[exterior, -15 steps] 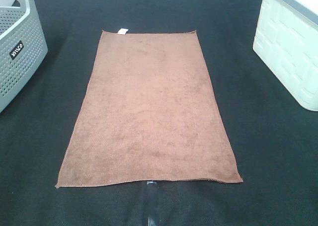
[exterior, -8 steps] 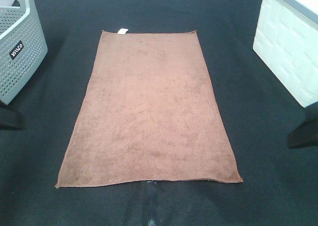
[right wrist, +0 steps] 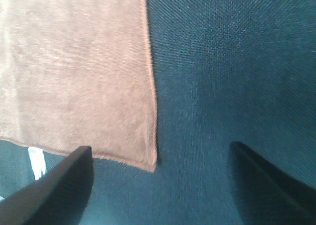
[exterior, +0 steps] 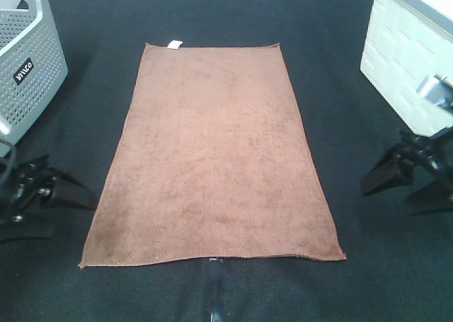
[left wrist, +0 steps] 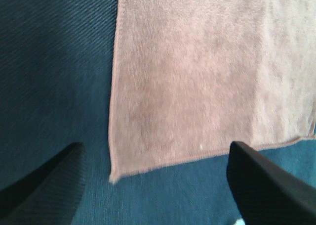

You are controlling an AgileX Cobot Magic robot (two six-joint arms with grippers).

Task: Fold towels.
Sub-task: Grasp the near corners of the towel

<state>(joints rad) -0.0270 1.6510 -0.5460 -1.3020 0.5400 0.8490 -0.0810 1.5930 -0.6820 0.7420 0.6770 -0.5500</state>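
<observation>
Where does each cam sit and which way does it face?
Exterior high: high over the untagged end of the towel, looking down toward the white tag; left tool and right tool show, both open.
Left wrist: behind the left tool, looking down at the near-left corner; its two fingers show.
Right wrist: behind the right tool, down at the near-right corner; two fingers show.
Shared: all see the near hem.

A high camera looks down the length of the towel (exterior: 212, 152) on the dark surface (exterior: 340, 25); each wrist camera peers close over one near corner, both corners visible from above.
</observation>
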